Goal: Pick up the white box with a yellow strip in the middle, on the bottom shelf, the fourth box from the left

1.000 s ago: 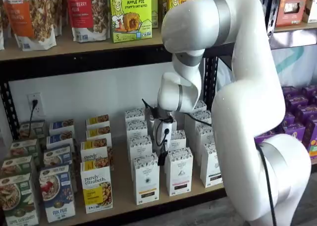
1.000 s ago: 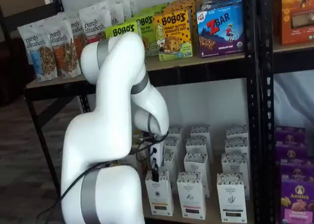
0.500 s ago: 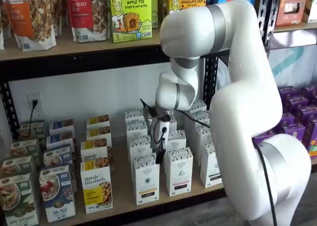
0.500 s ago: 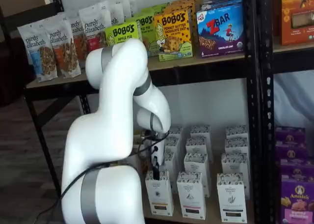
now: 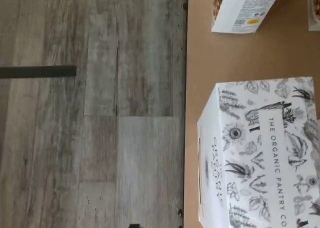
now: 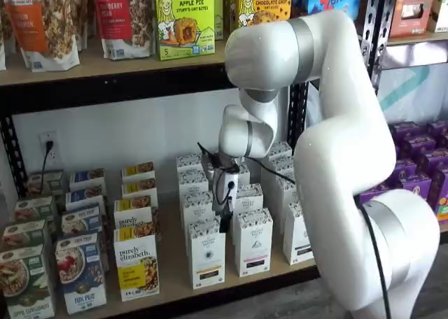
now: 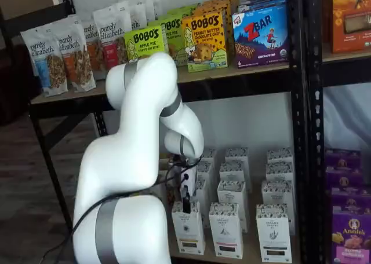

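Observation:
The white box [image 6: 206, 254] with a thin yellow strip stands at the front of its row on the bottom shelf [image 6: 171, 271], with like cartons behind it. It also shows in a shelf view as the front left carton [image 7: 188, 229]. My gripper [image 6: 225, 222] hangs just above the right edge of its speckled top, holding nothing. Only a dark finger [image 7: 185, 204] shows side-on, and the jaws stand wide apart. In the wrist view the box's printed top [image 5: 260, 153] lies on the tan board [image 5: 200, 63], close to the shelf's front edge.
A pink-strip carton [image 6: 253, 243] stands right beside the target, with more white cartons [image 6: 299, 234] further right. The "purely elizabeth" boxes [image 6: 136, 264] stand to its left. Overhead is the upper shelf with Bobo's boxes [image 6: 183, 18]. Purple boxes [image 6: 420, 172] fill the right bay. The wrist view shows wood-look floor [image 5: 100, 113].
The arm's upper links have swung a little to the left. The gripper has drifted slightly left above the white cartons and still holds nothing.

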Available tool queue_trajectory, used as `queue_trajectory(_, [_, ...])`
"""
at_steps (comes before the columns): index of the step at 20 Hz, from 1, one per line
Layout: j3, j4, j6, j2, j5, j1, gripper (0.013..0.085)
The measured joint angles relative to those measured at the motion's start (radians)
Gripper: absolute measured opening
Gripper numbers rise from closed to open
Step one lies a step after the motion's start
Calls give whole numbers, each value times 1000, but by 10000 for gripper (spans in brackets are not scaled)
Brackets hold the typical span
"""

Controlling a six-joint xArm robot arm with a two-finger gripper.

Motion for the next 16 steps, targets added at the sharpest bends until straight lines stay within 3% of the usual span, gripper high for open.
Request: queue_trajectory(16, [-119,9,12,111,-19,19,850])
